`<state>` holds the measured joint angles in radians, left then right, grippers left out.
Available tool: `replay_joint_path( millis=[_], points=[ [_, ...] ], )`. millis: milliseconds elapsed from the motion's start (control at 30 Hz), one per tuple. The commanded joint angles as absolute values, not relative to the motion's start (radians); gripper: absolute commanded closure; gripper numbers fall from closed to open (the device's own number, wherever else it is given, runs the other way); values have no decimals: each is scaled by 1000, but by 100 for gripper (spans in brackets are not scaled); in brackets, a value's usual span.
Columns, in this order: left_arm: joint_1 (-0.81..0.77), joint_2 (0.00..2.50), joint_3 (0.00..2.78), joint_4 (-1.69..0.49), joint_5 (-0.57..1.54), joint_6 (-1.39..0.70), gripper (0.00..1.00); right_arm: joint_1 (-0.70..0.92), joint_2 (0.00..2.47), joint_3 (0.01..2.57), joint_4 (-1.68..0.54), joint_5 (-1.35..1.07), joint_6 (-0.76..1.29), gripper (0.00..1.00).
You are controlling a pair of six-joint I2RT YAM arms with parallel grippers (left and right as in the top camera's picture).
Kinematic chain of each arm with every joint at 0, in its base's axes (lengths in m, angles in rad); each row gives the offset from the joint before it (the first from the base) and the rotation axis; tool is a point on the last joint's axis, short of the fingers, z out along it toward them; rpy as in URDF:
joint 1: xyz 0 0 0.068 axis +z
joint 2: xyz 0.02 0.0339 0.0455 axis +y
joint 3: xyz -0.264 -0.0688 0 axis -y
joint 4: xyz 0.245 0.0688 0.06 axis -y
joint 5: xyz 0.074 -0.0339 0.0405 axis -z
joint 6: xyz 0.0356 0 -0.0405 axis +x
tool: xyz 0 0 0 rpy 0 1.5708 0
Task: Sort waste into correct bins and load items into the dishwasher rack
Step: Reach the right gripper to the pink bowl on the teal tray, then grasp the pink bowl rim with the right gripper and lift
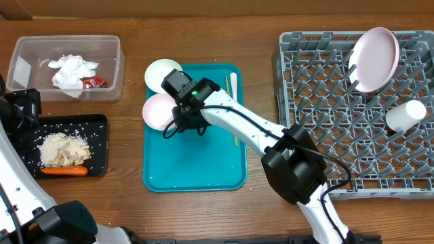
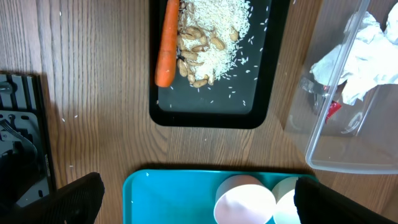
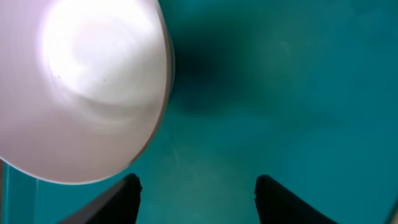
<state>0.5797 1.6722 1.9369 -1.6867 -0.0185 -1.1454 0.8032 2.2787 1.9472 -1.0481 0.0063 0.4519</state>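
Observation:
Two white bowls (image 1: 163,73) (image 1: 156,112) sit at the teal tray's (image 1: 196,163) upper left, and a white fork (image 1: 232,83) lies along its right side. My right gripper (image 1: 182,125) (image 3: 198,186) is low over the tray just right of the nearer bowl (image 3: 87,81). It is open with only tray between its fingers. The left gripper (image 2: 199,196) is wide open and holds nothing. The black tray (image 1: 102,146) holds food scraps (image 1: 64,149) and a carrot (image 1: 64,171). Napkins (image 1: 73,71) and a red wrapper (image 1: 95,83) lie in the clear tub (image 1: 20,47).
The grey dishwasher rack (image 1: 319,135) fills the right side, with a light pink plate (image 1: 375,59) standing on edge and a white cup (image 1: 405,115) lying in it. My right arm stretches across the teal tray from the lower right.

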Motion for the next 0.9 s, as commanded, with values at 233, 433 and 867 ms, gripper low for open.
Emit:
replay_joint_path(
  millis=[233,433,867],
  points=[
    [580,1671,1939,-1689,-26,-1133,0,927,2220,2049,-949,-106,45,25],
    [580,1671,1939,-1689,-26,-1133,0,969,2322,2049,-907,-71,25,26],
    [580,1671,1939,-1689,-26,-1133,0,962,2381,2049,-846,-14,26,39]
  ],
)
